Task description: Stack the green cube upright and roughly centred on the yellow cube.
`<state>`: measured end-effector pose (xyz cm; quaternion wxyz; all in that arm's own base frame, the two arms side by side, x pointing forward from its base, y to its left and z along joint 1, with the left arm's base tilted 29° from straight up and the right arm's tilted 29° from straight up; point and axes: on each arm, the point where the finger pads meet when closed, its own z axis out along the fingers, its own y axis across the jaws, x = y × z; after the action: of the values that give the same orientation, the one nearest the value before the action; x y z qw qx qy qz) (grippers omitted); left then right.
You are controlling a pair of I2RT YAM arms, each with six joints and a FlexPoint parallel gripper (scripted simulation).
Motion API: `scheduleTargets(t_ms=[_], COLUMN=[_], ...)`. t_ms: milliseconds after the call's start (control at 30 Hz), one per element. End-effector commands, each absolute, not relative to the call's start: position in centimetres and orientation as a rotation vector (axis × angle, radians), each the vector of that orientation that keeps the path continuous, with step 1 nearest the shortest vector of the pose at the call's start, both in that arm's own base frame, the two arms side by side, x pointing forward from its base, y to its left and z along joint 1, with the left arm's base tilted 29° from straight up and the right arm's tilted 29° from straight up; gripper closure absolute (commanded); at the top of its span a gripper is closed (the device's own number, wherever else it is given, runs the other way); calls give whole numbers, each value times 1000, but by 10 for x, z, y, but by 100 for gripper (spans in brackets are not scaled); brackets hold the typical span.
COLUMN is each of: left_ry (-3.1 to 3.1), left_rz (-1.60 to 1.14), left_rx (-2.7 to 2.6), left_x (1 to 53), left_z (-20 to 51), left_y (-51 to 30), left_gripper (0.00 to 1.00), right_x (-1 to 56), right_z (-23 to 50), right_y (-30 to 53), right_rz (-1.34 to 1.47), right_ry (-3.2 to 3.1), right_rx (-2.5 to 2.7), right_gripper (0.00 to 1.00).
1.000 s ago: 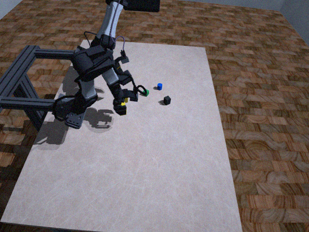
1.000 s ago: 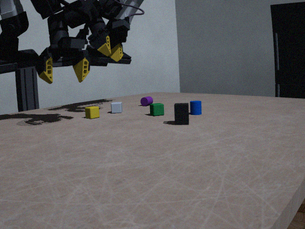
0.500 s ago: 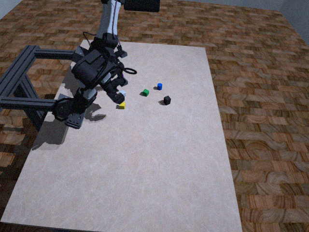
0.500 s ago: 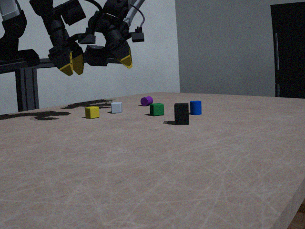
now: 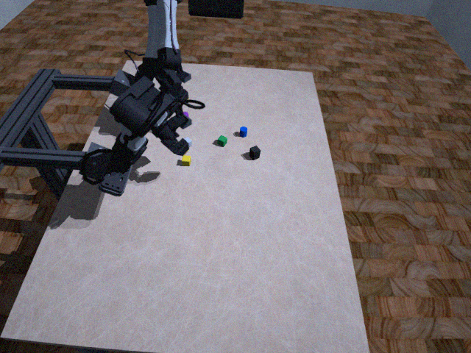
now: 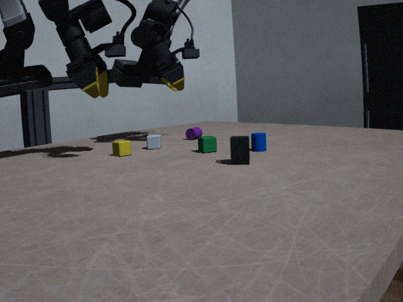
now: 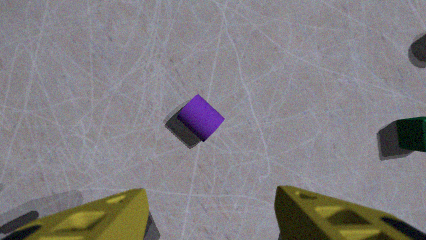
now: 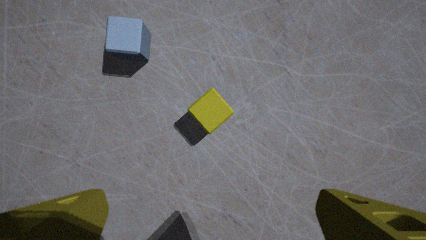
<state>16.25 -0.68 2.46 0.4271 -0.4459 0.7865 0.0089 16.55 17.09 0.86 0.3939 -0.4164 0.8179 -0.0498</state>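
The green cube [image 5: 222, 141] [image 6: 207, 144] [image 7: 413, 134] lies on the table, cut by the right edge of the left wrist view. The yellow cube [image 5: 185, 161] [image 6: 121, 148] [image 8: 211, 111] lies separately on the table with nothing on it. My left gripper [image 6: 178, 89] [image 7: 211, 197] is partly open and empty, high above the table on the purple cylinder's side. My right gripper [image 6: 99, 96] [image 8: 212, 199] is wide open and empty, high above the table; its wrist view shows the yellow cube ahead of the fingers. The arms partly hide the grippers in the top view.
A white cube [image 5: 188, 142] [image 6: 154, 141] [image 8: 124, 35] lies near the yellow cube. A purple cylinder [image 5: 185, 114] [image 6: 194, 133] [image 7: 201, 118] lies on its side. A blue cylinder [image 5: 243, 132] [image 6: 258, 142] and a taller black block [image 5: 255, 152] [image 6: 240, 150] stand near the green cube. The arms are close together.
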Motion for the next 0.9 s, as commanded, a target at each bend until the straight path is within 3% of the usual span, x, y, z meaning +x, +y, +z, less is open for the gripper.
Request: scheduleTargets(t_ms=[0, 867], left_ry=[2000, 2275], left_rz=[59, 161], left_rx=[-1084, 315], left_x=[158, 152], left_z=[23, 66], left_y=[-3, -89], left_gripper=[39, 39], right_x=[166, 166], right_z=[13, 13], right_y=[176, 176], right_rz=[-109, -109], right_ry=[2052, 2053], right_rx=[-1061, -1060], right_gripper=[0, 0])
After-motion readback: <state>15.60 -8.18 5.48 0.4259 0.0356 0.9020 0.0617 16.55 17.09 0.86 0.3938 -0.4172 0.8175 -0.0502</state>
